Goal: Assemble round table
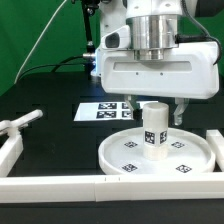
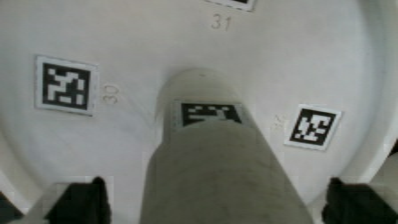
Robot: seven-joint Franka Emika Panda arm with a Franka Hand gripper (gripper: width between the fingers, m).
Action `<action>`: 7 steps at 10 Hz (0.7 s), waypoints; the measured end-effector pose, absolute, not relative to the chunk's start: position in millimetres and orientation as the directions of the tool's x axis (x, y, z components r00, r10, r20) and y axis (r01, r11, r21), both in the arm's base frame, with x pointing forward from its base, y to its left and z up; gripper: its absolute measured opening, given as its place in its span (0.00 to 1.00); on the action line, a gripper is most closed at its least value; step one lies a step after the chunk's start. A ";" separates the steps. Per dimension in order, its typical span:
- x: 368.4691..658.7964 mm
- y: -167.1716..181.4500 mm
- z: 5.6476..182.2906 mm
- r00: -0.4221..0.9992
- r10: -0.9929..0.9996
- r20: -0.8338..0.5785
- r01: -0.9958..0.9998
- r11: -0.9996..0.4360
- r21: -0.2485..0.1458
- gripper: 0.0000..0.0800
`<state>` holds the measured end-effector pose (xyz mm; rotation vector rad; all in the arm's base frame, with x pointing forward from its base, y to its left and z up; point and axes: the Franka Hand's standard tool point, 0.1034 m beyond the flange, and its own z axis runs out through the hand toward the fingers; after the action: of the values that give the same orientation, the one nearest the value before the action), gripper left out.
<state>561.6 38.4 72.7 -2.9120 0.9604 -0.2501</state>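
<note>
The large round rimmed disc (image 1: 128,158) lies flat on the table, tags facing up. The short thick cylinder leg (image 1: 153,130) stands upright on its middle. My gripper (image 1: 153,108) hangs straight above the leg, open, with one finger on each side of the leg's top. In the wrist view the leg (image 2: 222,150) runs up between my two dark fingertips (image 2: 80,200), with a clear gap on both sides, and the disc (image 2: 125,50) fills the background. The cross-shaped foot is partly in sight at the exterior view's left edge.
The marker board (image 1: 100,110) lies flat behind the disc. Long white border bars run along the front (image 1: 60,186), the exterior view's left (image 1: 18,128) and right (image 1: 214,150). A green screen stands at the back left.
</note>
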 end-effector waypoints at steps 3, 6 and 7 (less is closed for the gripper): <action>566.7 36.5 114.3 0.802 -0.590 0.088 -0.577 -0.805 -0.139 0.81; 566.4 36.1 108.9 0.803 -0.589 0.094 -0.576 -0.806 -0.134 0.81; 566.1 35.9 108.5 0.803 -0.589 0.093 -0.576 -0.806 -0.133 0.81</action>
<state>566.1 35.9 108.5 -2.8889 0.9361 -0.1984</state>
